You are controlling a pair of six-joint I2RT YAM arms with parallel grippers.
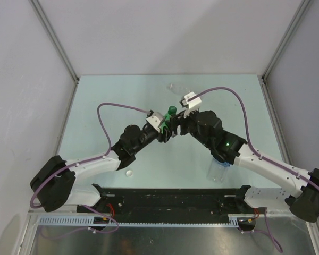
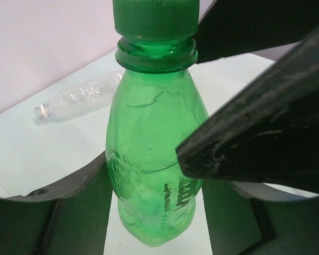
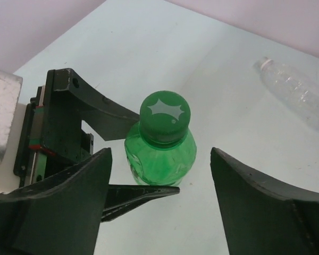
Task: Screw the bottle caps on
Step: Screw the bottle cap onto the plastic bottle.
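View from above: the green bottle [image 1: 171, 115] stands upright between the left gripper [image 1: 165, 132] and the right gripper [image 1: 176, 123]. Left wrist: its jaws grasp the green bottle's body, with the green cap [image 2: 155, 18] sitting above them. Right wrist: those jaws stand released, flanking the green cap without touching it.

The table [image 1: 106, 101] bears a clear bottle [image 1: 176, 87], a white cap [image 1: 129, 172] and another bottle [image 1: 219, 171].
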